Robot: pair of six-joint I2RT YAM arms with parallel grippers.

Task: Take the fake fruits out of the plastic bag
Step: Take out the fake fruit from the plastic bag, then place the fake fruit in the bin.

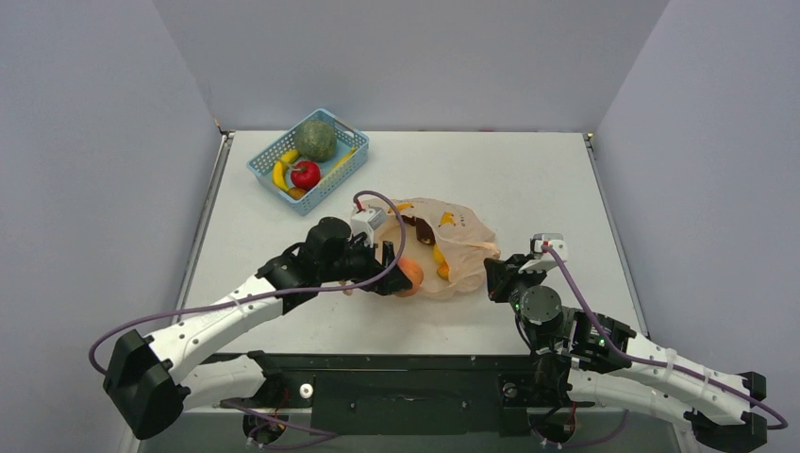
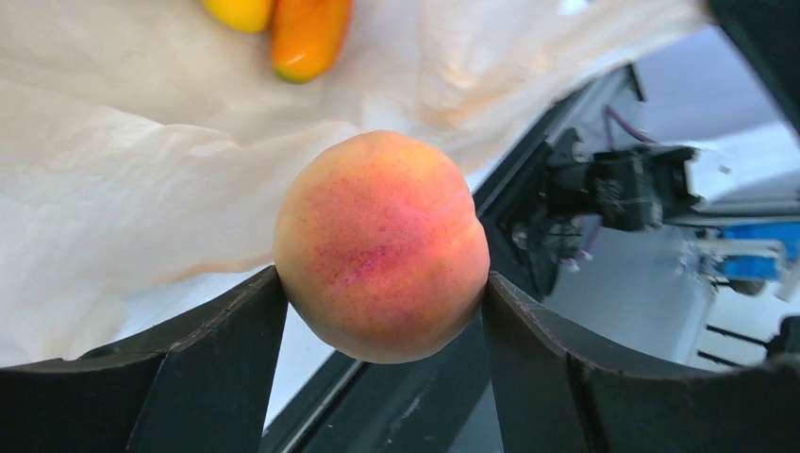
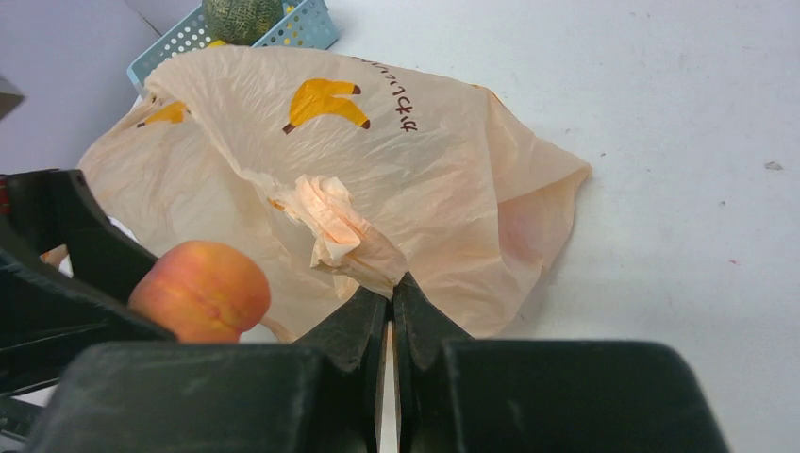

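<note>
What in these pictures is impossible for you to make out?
- Left wrist view: two fruits behind the peach are cut off by the top edge.
- Top view: fruits left inside the bag can't be counted; its cloudy film hides them.
- Right wrist view: the basket is mostly cut off by the top edge.

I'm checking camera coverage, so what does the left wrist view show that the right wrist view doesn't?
Only left wrist: a yellow fruit and an orange fruit side by side. Only right wrist: the right jaws pinching bunched plastic, the banana print, the blue basket. Both: the plastic bag and the peach fruit between the left jaws.
</note>
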